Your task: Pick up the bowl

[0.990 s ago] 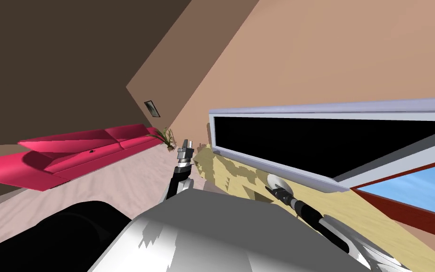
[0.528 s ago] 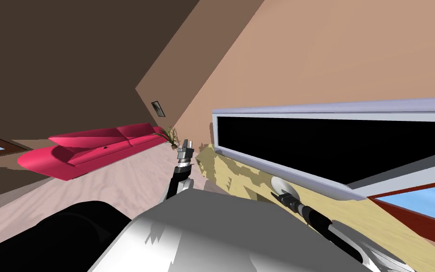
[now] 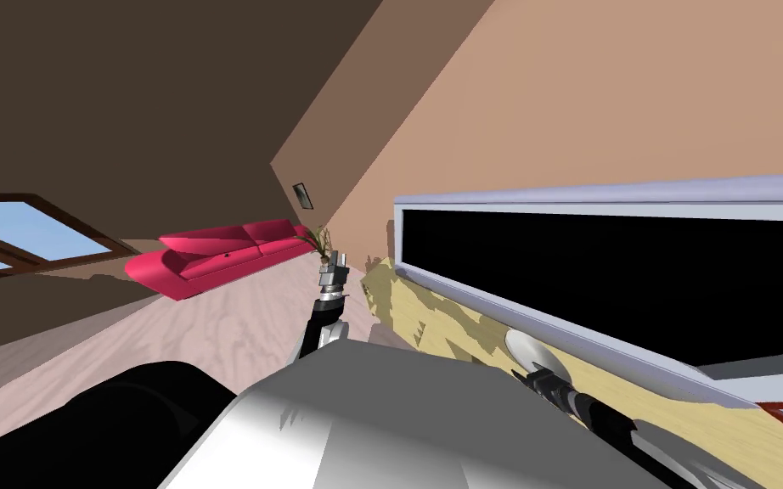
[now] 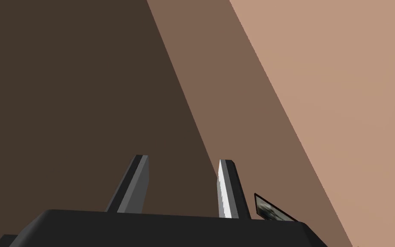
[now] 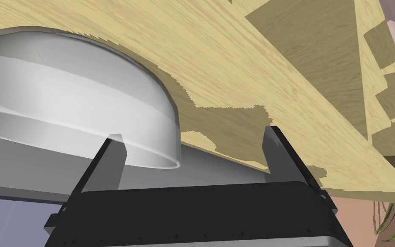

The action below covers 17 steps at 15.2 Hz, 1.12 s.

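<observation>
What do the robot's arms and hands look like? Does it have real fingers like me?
Not like yours. The left gripper and the right gripper each have two thin, flat, blade-like grey fingers rising from a dark, boxy body. The left arm is white with a black joint and a grey wrist. The right arm is black near the wrist, then white.

The bowl runs off the picture's edge, and 1 finger of the right gripper covers part of its rim. The plant is cut off.
</observation>
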Motion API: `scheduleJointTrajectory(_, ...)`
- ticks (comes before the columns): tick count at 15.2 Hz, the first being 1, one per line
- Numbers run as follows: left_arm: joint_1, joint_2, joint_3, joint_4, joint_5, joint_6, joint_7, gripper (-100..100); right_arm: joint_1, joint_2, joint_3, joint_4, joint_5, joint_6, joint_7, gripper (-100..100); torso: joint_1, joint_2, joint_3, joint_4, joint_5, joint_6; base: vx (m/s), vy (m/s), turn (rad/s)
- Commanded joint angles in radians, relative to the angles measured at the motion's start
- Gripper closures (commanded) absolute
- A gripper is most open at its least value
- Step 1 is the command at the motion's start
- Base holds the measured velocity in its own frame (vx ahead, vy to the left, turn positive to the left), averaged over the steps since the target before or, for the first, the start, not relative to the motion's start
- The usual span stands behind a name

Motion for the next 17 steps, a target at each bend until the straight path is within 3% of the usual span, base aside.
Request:
scheduleJointTrajectory(1,0.000,0.000,0.000,0.000,0.000,0.000,0.000,0,-0.004,-0.010,0.017,0.044,0.015,0.001,0.007,-100,0.000,0.000,0.000,0.000,0.000,0.000,-0.002,0.038,0.175)
scheduleJointTrajectory(2,0.000,0.000,0.000,0.000,0.000,0.000,0.000,0,-0.009,-0.022,0.039,0.070,0.035,0.002,0.016,-100,0.000,0.000,0.000,0.000,0.000,0.000,0.000,0.049,0.212)
scheduleJointTrajectory(3,0.000,0.000,0.000,0.000,0.000,0.000,0.000,0,-0.009,-0.022,0.039,0.071,0.035,0.002,0.016,-100,0.001,0.000,0.000,0.000,0.000,0.000,0.007,0.051,0.191)
scheduleJointTrajectory(7,0.000,0.000,0.000,0.000,0.000,0.000,0.000,0,-0.016,-0.042,0.081,0.172,0.073,0.003,0.032,-100,0.001,0.000,0.000,0.000,0.000,0.000,0.012,0.049,0.153)
scheduleJointTrajectory(8,0.000,0.000,0.000,0.000,0.000,0.000,0.000,0,-0.016,-0.042,0.081,0.179,0.073,0.003,0.032,-100,0.002,-0.001,0.000,0.000,0.000,0.000,0.030,0.078,0.170)
scheduleJointTrajectory(9,0.000,0.000,0.000,0.000,0.000,0.000,0.000,0,-0.019,-0.050,0.102,0.223,0.090,0.004,0.039,-100,0.002,-0.001,-0.001,0.000,0.001,0.000,0.029,0.076,0.178)
scheduleJointTrajectory(11,0.000,0.000,0.000,0.000,0.000,0.000,0.000,0,-0.019,-0.050,0.102,0.224,0.090,0.004,0.039,-100,0.002,-0.001,-0.001,0.000,0.001,0.000,0.021,0.046,0.091)
scheduleJointTrajectory(12,0.000,0.000,0.000,0.000,0.000,0.000,0.000,0,-0.021,-0.057,0.120,0.262,0.106,0.004,0.046,-100,0.001,-0.001,0.000,0.000,0.001,0.001,0.009,0.035,0.160)
scheduleJointTrajectory(13,0.000,0.000,0.000,0.000,0.000,0.000,0.000,0,-0.021,-0.057,0.120,0.262,0.106,0.004,0.046,-100,0.001,0.000,0.000,0.000,0.000,0.000,0.014,0.034,0.127)
scheduleJointTrajectory(17,0.000,0.000,0.000,0.000,0.000,0.000,0.000,0,-0.026,-0.070,0.168,0.354,0.145,0.004,0.062,-100,0.002,-0.001,-0.001,0.000,0.000,0.000,0.030,0.059,0.169)
